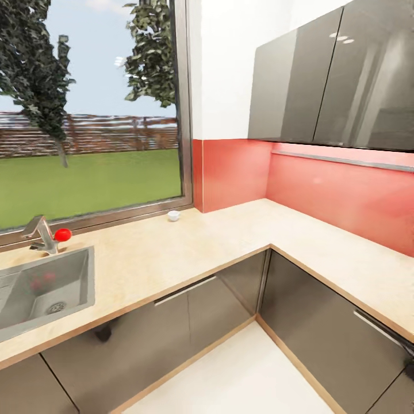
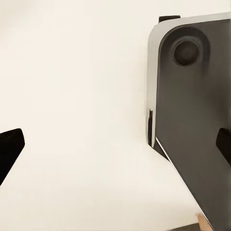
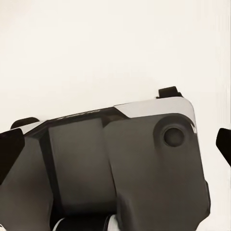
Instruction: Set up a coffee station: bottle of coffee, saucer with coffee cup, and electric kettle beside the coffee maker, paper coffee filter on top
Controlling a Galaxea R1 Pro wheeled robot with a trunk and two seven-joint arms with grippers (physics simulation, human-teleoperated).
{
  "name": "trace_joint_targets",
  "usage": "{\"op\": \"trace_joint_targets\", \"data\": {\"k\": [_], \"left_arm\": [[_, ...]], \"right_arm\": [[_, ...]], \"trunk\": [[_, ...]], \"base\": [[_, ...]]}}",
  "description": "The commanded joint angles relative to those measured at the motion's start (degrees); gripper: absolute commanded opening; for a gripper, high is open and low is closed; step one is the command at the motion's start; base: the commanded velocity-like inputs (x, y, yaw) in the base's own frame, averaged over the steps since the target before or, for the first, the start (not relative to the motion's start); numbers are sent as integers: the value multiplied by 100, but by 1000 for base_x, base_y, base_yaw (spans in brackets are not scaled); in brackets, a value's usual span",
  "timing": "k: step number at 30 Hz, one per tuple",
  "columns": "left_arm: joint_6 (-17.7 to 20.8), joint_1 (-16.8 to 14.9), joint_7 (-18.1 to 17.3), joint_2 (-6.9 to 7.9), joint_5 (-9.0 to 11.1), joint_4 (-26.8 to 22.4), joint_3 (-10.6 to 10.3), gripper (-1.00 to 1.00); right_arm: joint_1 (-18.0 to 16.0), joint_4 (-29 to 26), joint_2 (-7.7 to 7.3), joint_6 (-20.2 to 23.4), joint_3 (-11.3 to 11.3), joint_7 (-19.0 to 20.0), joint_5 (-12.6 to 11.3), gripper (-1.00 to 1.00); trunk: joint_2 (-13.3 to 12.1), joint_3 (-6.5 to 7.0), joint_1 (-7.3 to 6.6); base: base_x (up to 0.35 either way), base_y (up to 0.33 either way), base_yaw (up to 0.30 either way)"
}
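Kitchen corner, head view: L-shaped kitchen countertop (image 1: pixel 190 247) in light beige with a wooden edge strip, glossy grey cabinet fronts (image 1: pixel 322 328) below, red backsplash (image 1: pixel 339 195) at right, grey wall cabinets (image 1: pixel 339 75) upper right. Big window (image 1: pixel 92 103) fills the upper left, lawn and fence outside. Steel sink (image 1: pixel 43 293) at lower left, tap (image 1: pixel 41 233) behind it, a small red thing (image 1: pixel 62 234) just beside the tap.

Only task item visible: the coffee cup (image 1: pixel 173 215), tiny and white, on the counter at the back by the window frame's lower right corner, left of frame centre. It sits directly on the worktop, no plate under it.

Left gripper (image 2: pixel 115 149): dark fingertips at the two side edges of the left wrist frame, spread wide, nothing between them, pale floor and robot base (image 2: pixel 192 125) beyond. Right gripper (image 3: pixel 115 144): same, tips far apart, nothing held, base (image 3: pixel 120 168) beneath.

Judgement: robot is in transit or surveying, both arms hanging idle; no placement step under way. The cup is the nearest candidate. Next move needs the base closer to the counter, an arm raised to worktop height, and a careful pinch, since the cup is small and close to the wall.
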State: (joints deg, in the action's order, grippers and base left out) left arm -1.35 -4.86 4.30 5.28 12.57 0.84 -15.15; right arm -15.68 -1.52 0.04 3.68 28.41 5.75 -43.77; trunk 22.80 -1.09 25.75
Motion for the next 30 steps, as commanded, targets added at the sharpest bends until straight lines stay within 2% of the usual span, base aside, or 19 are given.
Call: {"op": "trace_joint_targets", "data": {"k": [1,8,30], "left_arm": [[-14,-6,9,-1,52,8,-49,100],[-14,-6,9,4,54,8,-48,100],[-19,-6,9,-8,61,4,-40,100]], "right_arm": [[-5,-3,1,18,42,12,-53,100],[-4,1,4,18,42,10,-53,100],[-5,1,13,18,50,8,-53,100]], "trunk": [[12,-13,3],[12,-32,3],[12,-111,3]], "base": [[0,-289,42],[0,-289,161],[11,-287,245]]}}
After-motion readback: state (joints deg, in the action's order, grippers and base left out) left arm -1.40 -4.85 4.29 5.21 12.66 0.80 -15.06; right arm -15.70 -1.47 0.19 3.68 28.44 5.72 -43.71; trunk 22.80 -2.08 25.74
